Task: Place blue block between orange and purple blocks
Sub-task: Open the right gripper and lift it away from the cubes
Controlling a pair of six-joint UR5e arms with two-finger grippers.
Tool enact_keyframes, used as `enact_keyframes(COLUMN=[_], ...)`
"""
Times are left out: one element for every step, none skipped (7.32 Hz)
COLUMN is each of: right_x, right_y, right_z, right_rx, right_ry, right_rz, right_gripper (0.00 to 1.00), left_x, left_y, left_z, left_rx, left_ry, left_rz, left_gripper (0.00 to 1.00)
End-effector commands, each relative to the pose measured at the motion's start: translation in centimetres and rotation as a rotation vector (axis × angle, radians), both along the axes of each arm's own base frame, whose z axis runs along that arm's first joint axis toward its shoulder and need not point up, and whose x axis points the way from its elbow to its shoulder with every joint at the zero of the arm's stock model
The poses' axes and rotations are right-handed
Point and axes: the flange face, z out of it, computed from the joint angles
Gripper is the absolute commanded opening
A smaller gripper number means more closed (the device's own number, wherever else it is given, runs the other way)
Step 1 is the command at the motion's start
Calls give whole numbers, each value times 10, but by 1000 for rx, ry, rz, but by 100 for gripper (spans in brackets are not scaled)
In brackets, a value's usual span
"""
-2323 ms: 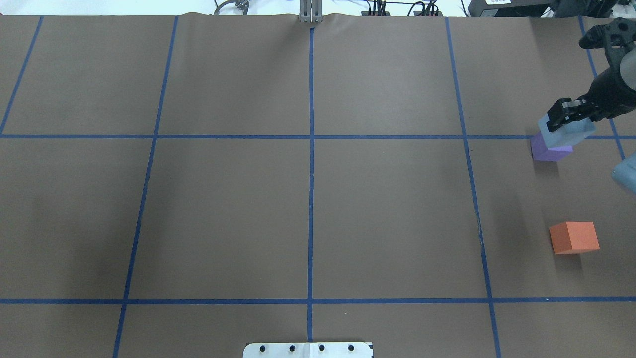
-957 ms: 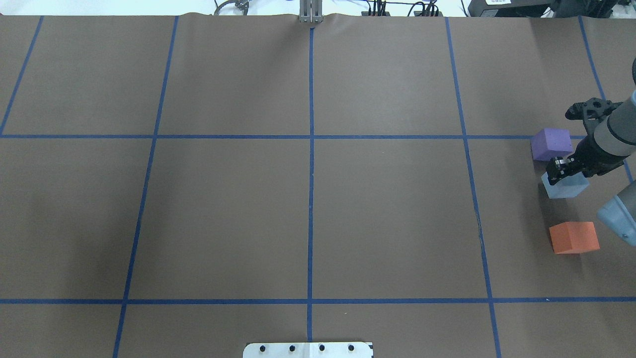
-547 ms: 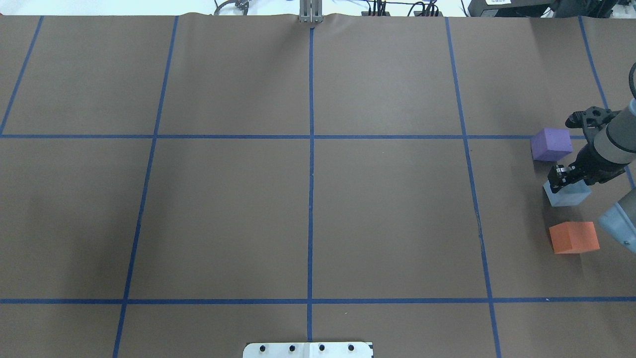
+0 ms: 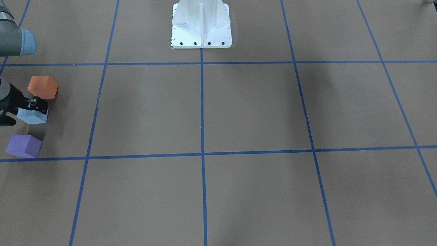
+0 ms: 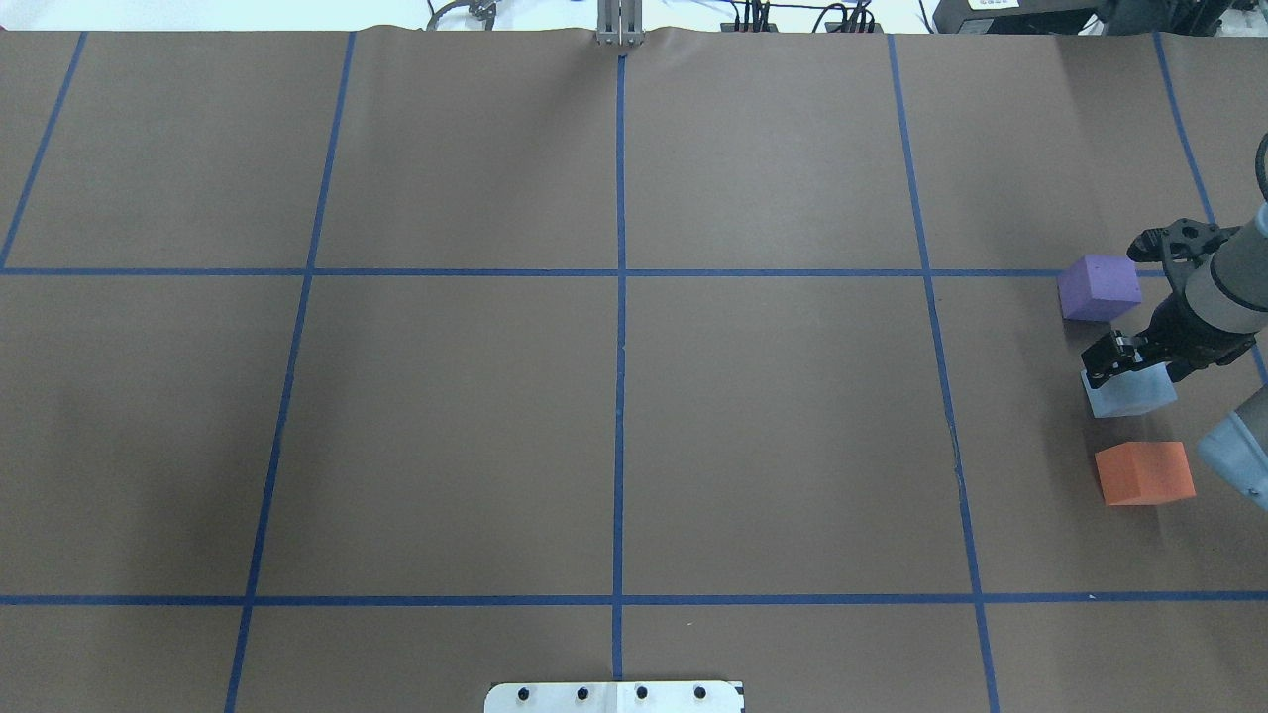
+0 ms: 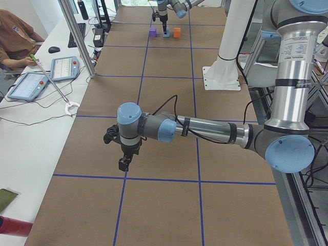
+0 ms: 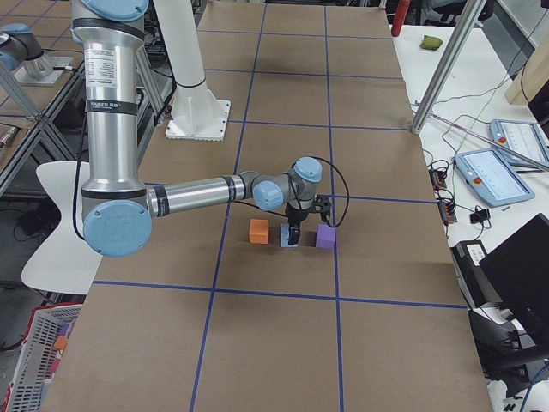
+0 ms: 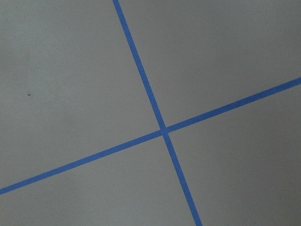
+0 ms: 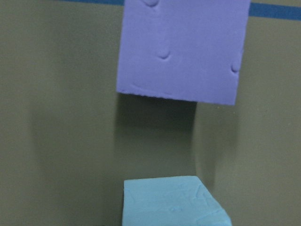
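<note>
Pale blue with a lightly dented top, the blue block (image 5: 1139, 396) sits near the table's (image 5: 792, 416) right edge, between the purple block (image 5: 1099, 287) and the orange block (image 5: 1145, 473), touching neither. The right gripper (image 5: 1109, 364) is open just above it, covering part of its top. Whether the left gripper (image 6: 123, 165) is apart or together cannot be told.

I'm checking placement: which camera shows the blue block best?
Overhead exterior: the blue block sits between purple block and orange block, both gaps visible, right claw overlapping its far edge. Front-facing shows it near the frame edge; right wrist crops it; exterior left shows it tiny.
</note>
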Motion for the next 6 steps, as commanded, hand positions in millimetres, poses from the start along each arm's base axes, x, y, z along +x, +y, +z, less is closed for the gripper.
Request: enact_keyframes(right_x=[12,47,93,142,187,220], right_y=[3,0,-8,-15,-20,-21], right_z=[-40,-70,-95,-97,-89,-75], right_rx=[66,119,193,238,266,274], right_ry=[-43,-69,-94,-128,-133,-107], right_rz=[16,72,119,100,45,-2], right_gripper=[100,100,100,100,100,100], left_x=[-1,-1,-1,-1,-1,-2], left_y=[0,0,1,2,3,6], left_z=[-1,-3,-3,-1,0,3], left_rx=[1,6,8,6,4,-1], left_ry=[0,0,0,0,-1,-2], left_rz=[-1,-1,1,3,4,5], left_gripper=[100,100,100,100,100,100])
